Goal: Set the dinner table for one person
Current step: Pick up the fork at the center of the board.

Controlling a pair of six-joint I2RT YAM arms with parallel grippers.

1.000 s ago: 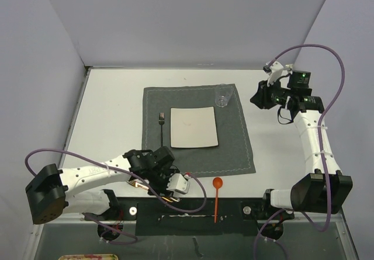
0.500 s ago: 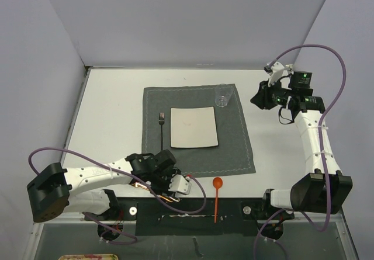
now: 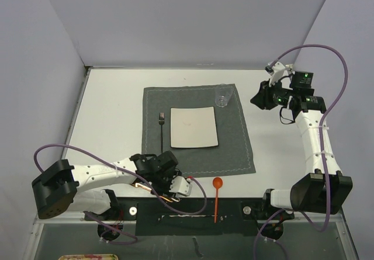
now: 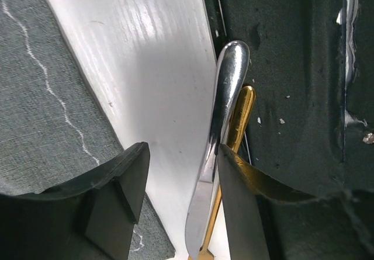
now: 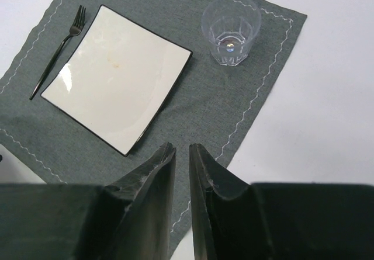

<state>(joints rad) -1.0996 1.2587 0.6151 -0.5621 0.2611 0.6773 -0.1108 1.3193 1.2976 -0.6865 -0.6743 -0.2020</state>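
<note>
The white dinner table [image 3: 111, 114] carries a dark grey placemat [image 3: 234, 137] with a square off-white plate [image 3: 193, 127], a black fork [image 3: 160, 128] left of it and a clear glass [image 3: 222, 95] at its far right corner. My left gripper [image 3: 169, 193] is low at the table's near edge. In the left wrist view it [image 4: 181, 166] is open, with a silver knife [image 4: 219, 125] lying between the jaws against the right finger and a gold utensil [image 4: 239, 114] under it. My right gripper [image 3: 257, 99] hovers right of the glass, slightly open and empty [image 5: 182, 149].
An orange spoon [image 3: 217, 196] lies across the table's near edge, right of my left gripper. A dark strip [image 4: 292, 67] runs along that edge. The right wrist view shows the plate [image 5: 117, 73], glass [image 5: 231, 23] and fork [image 5: 58, 49] below.
My left gripper has moved down a little at the near edge. The right arm has barely moved.
</note>
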